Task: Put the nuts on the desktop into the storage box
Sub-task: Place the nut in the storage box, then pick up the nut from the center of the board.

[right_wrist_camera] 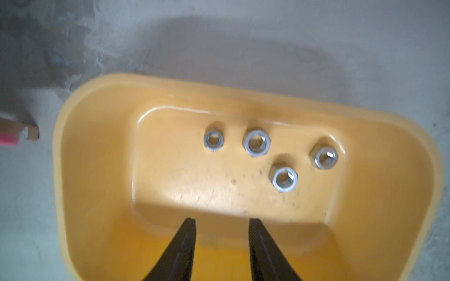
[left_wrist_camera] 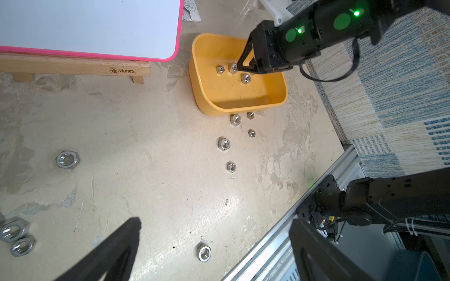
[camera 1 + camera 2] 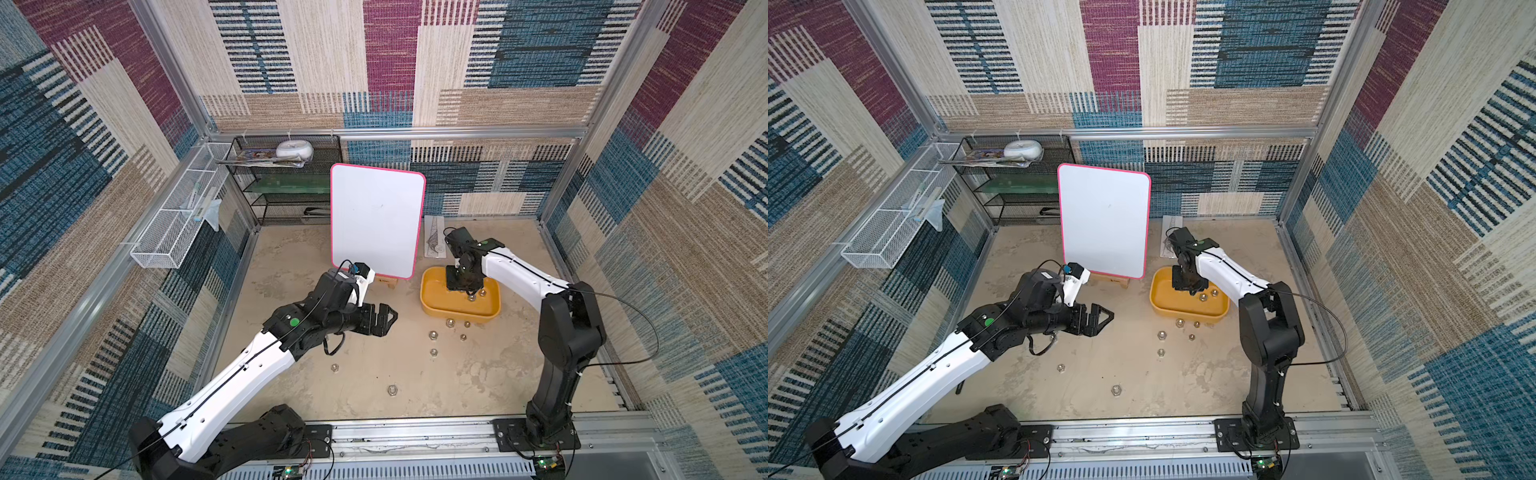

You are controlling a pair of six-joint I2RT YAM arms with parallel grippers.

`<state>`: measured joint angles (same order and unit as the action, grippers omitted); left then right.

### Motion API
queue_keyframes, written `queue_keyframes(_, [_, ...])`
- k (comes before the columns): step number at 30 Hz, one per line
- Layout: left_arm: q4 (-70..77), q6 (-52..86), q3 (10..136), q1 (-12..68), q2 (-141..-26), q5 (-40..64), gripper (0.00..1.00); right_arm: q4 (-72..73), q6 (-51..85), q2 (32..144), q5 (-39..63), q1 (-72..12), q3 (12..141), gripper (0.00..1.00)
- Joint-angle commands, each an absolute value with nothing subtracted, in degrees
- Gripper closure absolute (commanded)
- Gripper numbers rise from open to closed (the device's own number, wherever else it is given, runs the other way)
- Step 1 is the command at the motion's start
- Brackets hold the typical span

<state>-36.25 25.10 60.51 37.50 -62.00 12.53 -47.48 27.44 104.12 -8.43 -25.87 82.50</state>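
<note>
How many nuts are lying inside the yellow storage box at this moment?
4 nuts, all on the storage box floor: one, one beside it, and two more next to them. The right hand may hide another.

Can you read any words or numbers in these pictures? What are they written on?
"Manes", as far as it can be read, with a small logo before it: on the wooden stand under the whiteboard.
Round emblem on the grey packet: too blurred to read.
Storage box and nuts: no writing seen.
</note>
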Motion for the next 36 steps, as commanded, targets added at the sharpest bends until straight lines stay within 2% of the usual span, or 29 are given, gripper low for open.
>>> queue_keyframes(1, [-34.81, 24.32, 61.24, 37.51, -62.53, 13.58, 0.0, -48.69, 30.47, 98.8, -7.63, -26.81, 77.37, 0.59])
queue_keyframes(11, [-35.03, 24.1, 61.28, 37.53, -63.98, 13.36, 0.0, -48.96, 36.58, 88.43, -6.09, -34.45, 65.67, 0.6])
queue_keyframes(25, [-37.42, 26.8, 56.21, 37.44, -57.08, 13.57, 0.0, -44.6, 44.39, 93.03, -3.94, -47.01, 62.5, 0.6])
queue_keyframes(36, [-38.59, 28.13, 53.69, 37.44, -53.69, 14.98, 0.0, -42.2, 45.81, 96.96, -2.25, -50.45, 60.66, 0.61])
